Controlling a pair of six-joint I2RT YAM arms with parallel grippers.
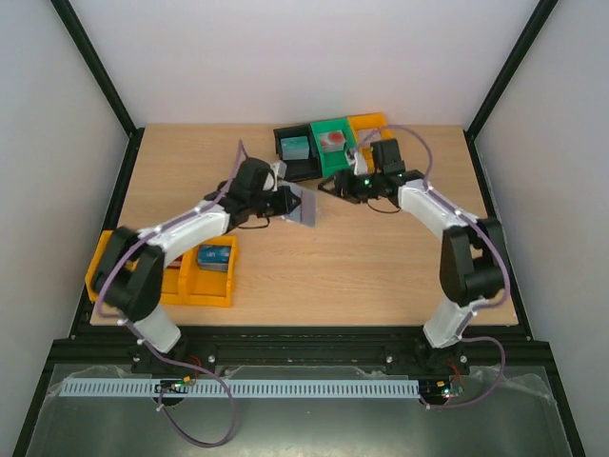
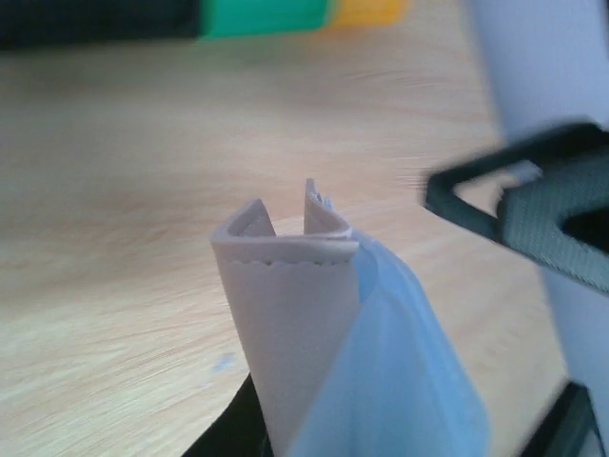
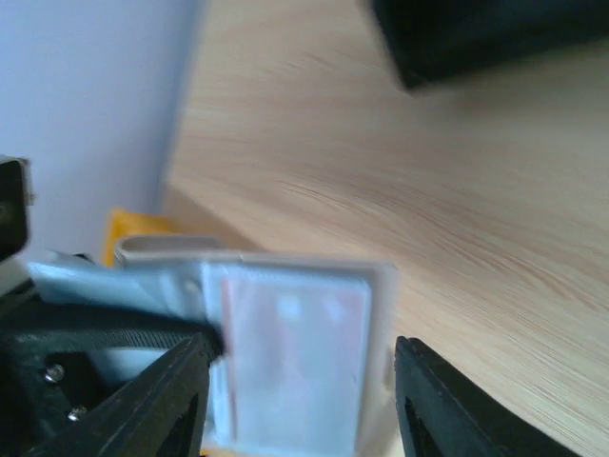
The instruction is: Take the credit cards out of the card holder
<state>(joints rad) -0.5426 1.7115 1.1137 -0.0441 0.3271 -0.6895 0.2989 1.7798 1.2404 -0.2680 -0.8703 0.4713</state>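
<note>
Wooden table [image 1: 371, 271] carrying plastic bins [image 1: 205, 288]

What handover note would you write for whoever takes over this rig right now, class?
Left claw: shut on the card holder, held above the table.
Right claw: open, fingers near the holder's free end.
Done: holder picked up; no card seen pulled free.
Left: grip what looks like a pinkish card showing in the holder, draw it out, then any other.
</note>
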